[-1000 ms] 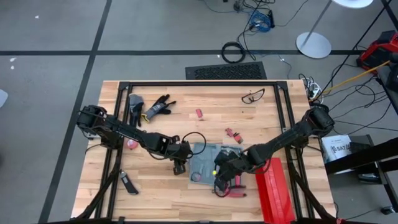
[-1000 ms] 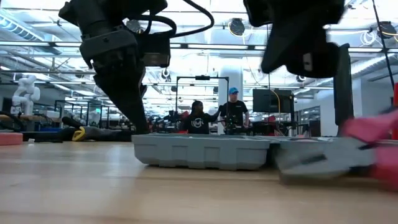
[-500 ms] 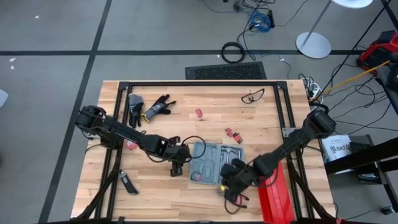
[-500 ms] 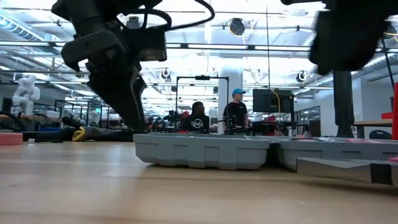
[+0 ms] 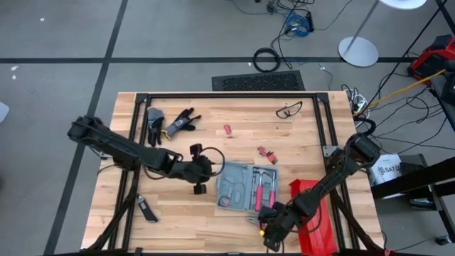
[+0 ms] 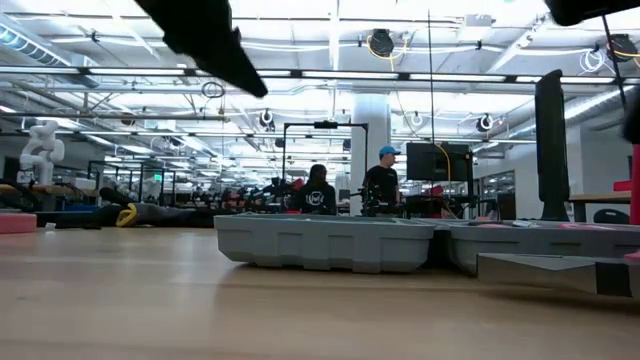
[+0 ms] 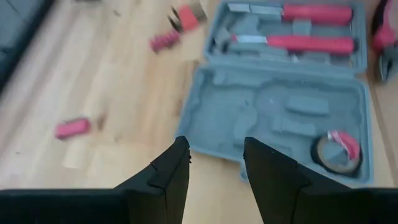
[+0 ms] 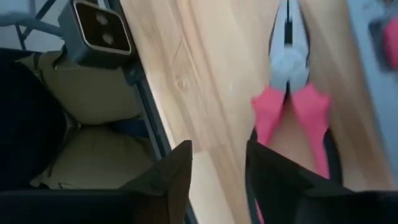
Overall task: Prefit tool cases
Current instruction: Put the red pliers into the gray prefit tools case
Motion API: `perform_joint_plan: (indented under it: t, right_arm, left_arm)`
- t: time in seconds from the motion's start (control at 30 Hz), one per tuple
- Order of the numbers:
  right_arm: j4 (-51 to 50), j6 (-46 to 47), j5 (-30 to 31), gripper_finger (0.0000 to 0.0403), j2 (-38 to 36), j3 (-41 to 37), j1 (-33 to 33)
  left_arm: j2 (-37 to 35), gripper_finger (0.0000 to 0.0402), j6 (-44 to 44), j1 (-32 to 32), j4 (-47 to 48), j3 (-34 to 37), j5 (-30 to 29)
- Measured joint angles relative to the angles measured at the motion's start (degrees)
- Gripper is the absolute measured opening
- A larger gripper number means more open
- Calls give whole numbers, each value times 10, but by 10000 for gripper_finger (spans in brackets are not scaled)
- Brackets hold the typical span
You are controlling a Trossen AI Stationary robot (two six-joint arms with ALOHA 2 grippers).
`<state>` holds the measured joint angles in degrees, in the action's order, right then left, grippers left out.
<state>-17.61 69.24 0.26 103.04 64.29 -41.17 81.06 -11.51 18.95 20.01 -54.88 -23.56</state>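
The blue-grey tool case (image 5: 244, 186) lies open and flat on the table, both halves up. One half (image 7: 292, 31) holds red-handled tools; the other (image 7: 280, 118) holds a tape roll (image 7: 336, 149). My left gripper (image 7: 216, 163) hangs open in the air above the table, just left of the case (image 6: 325, 243). My right gripper (image 8: 217, 171) stands open near the table's near edge, at the case's near right corner. Pink-handled pliers (image 8: 289, 93) lie flat on the wood just beyond its fingers, outside the case.
A long red ribbed box (image 5: 313, 213) stands right of the case. Black gloves (image 5: 174, 122) and safety glasses (image 5: 289, 109) lie at the far side. Small red pieces (image 5: 267, 153) lie behind the case, and a dark tool (image 5: 147, 210) lies near left.
My right gripper has gone from the case's near right part toward the table's near edge, uncovering the red-handled tools in the case. My left gripper has risen beside the case and drawn a little toward the table's left.
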Motion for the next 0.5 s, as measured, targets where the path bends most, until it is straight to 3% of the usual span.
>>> perform_joint_plan:
  t: [0.27,0.5]
  right_arm:
    - [-29,12,27,149,21,0,-24]
    - [-20,-12,28,140,61,0,-24]
  left_arm:
    - [-33,157,15,11,-1,0,-67]
    - [-32,157,15,11,-2,0,-84]
